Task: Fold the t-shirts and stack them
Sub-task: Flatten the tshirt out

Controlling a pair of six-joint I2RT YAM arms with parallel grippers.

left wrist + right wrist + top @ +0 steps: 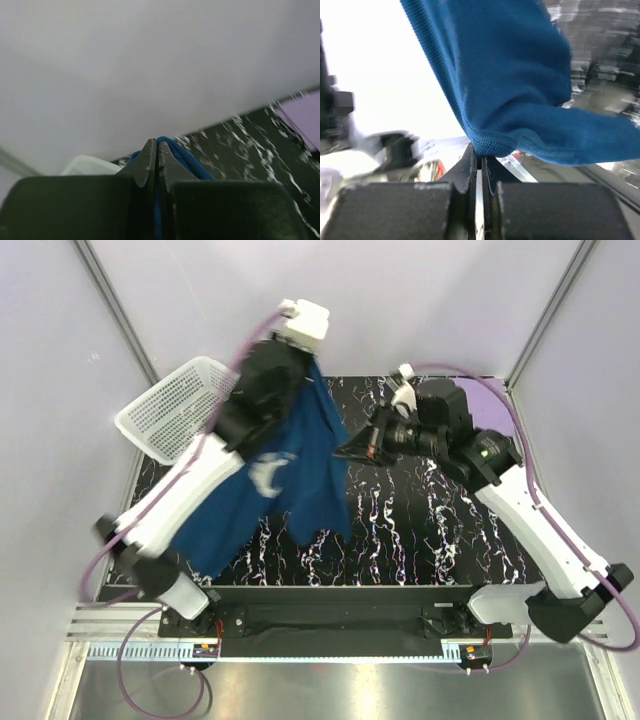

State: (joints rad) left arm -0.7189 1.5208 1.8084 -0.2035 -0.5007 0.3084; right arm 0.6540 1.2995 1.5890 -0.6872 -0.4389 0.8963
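Note:
The dark teal-blue t-shirt (pixel 310 460) with a white graphic hangs in the air over the black marbled table (pixel 420 530). My left gripper (pixel 306 362) is raised high at the back and shut on the shirt's top edge; blue cloth (pixel 185 152) shows between its jaws (pixel 157 143). My right gripper (pixel 347 450) is shut on a ribbed hem of the same shirt (pixel 510 75) at the jaw tips (pixel 479 152), to the shirt's right side. The pale lavender t-shirt (pixel 485 395) lies at the back right of the table, partly hidden by my right arm; it also shows in the left wrist view (pixel 302 117).
A white perforated basket (pixel 175 405) stands upright at the back left corner, next to my left arm; it shows as a white blur in the left wrist view (pixel 90 164). Lavender walls and metal posts (pixel 115 305) surround the table.

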